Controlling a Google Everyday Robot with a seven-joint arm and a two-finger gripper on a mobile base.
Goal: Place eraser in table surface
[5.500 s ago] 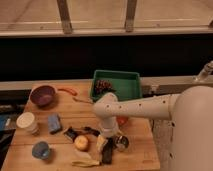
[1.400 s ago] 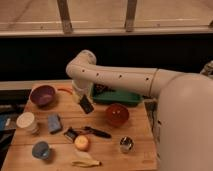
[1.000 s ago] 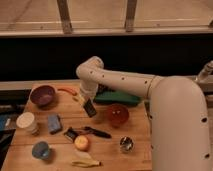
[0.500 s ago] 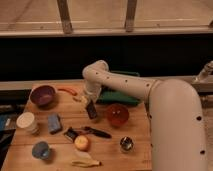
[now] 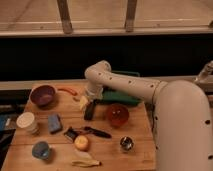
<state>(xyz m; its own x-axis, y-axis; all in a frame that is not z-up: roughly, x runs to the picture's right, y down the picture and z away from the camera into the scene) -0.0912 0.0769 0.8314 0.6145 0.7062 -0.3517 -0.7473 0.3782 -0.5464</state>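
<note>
Gripper finger hangs upright at nine o'clock of the orange bowl (image 5: 117, 114), lower end above the table surface (image 5: 135, 131). Gripper (image 5: 93, 99) is open, not holding the eraser. We judge it light, stiff, slightly grippy; narrow faces suit holding.

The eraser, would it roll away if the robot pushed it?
Probably not. The eraser looks flat and blocky, so it would likely slide on the table surface. It seems stiff.
</note>
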